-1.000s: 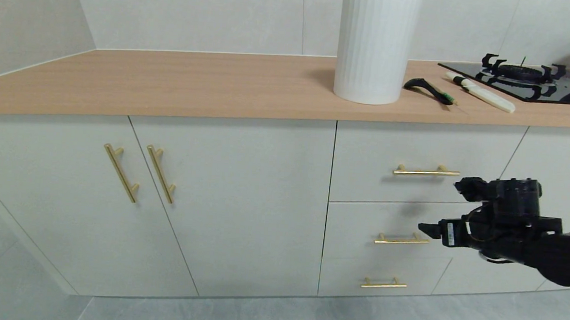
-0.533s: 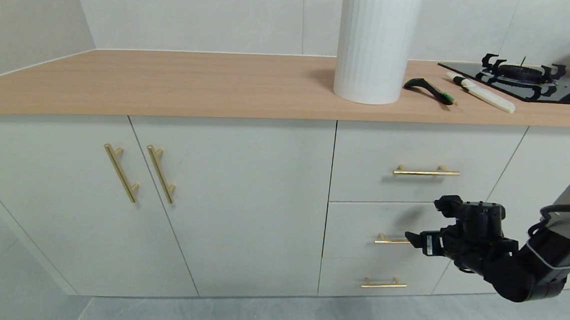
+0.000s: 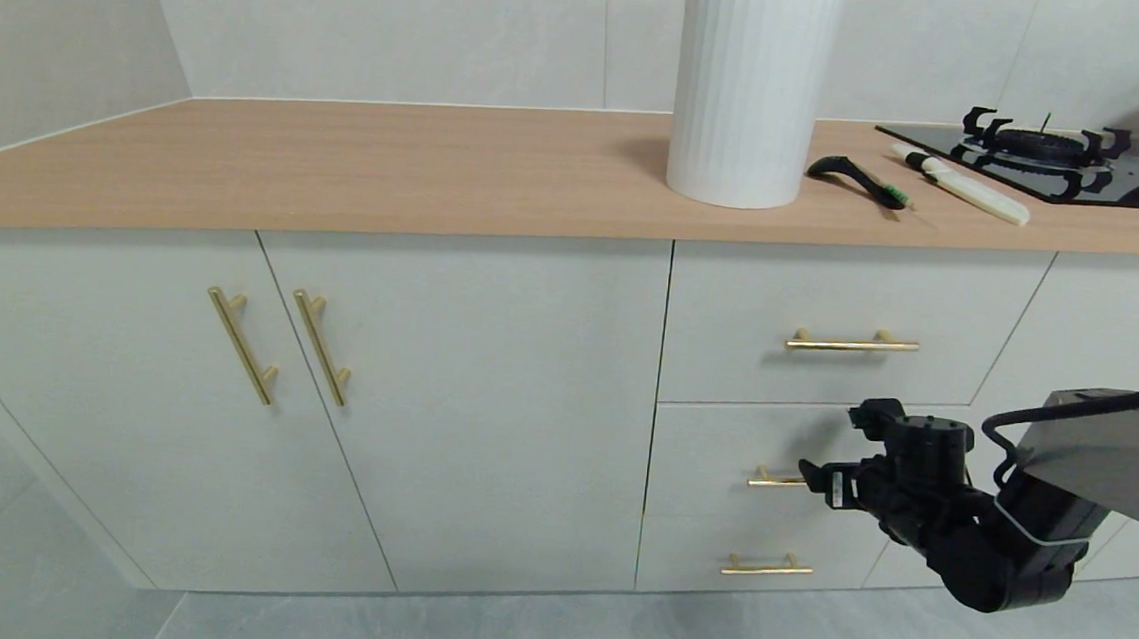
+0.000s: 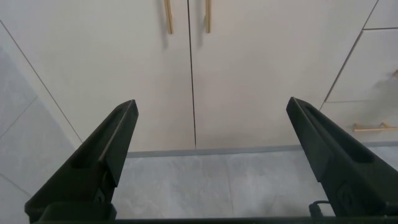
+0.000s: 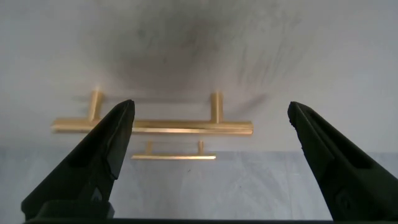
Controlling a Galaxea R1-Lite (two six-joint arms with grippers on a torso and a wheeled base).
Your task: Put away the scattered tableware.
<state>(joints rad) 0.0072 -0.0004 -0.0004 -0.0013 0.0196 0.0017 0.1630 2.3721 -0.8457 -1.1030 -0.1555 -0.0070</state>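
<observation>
The left gripper (image 4: pixel 211 104) hung with jaws spread wide before the cupboard doors (image 4: pixel 261 68). On the countertop (image 3: pixel 340 158), right of the white canister (image 3: pixel 754 92), lay a black-handled utensil (image 3: pixel 855 179) and a white knife (image 3: pixel 960 184). Below them the right gripper (image 3: pixel 832 440), jaws released, faced the middle drawer handle (image 3: pixel 776 480).

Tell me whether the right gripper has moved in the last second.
Yes. The right gripper has shifted left and down, closing on the middle drawer handle, and now overlaps that handle's right end.

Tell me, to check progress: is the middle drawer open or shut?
Shut. The middle drawer sits flush with its neighbours; the right end effector hasn't gripped its handle.
</observation>
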